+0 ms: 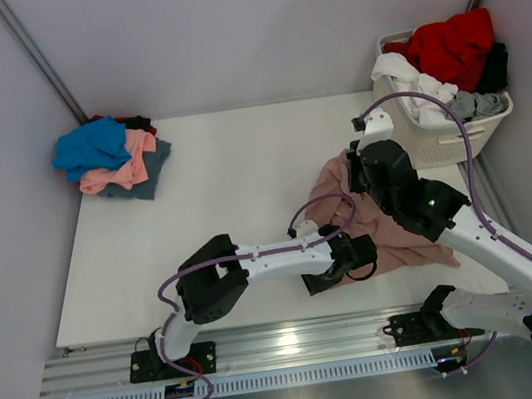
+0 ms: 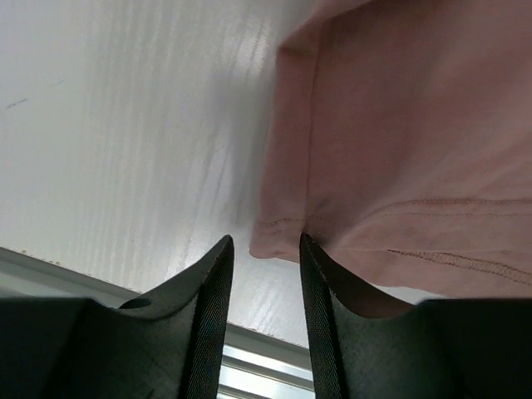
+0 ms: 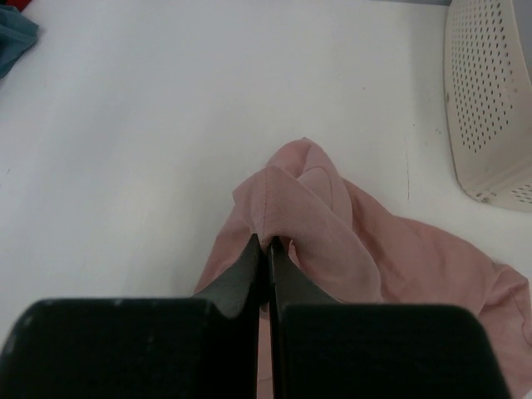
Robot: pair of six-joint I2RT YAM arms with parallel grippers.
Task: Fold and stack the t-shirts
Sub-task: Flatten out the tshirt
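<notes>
A dusty-pink t-shirt lies crumpled on the white table, right of centre near the front. My right gripper is shut on a raised fold of it and holds that fold above the table; in the right wrist view the fingers pinch the pink cloth. My left gripper is open at the shirt's near-left hem corner. In the left wrist view that corner sits just beyond the gap, and the right fingertip overlaps the hem. No print shows.
A pile of blue, salmon and slate tees sits at the back left corner. A white plastic basket at the back right holds red and white cloth. The table's front edge and metal rail lie close to the left gripper.
</notes>
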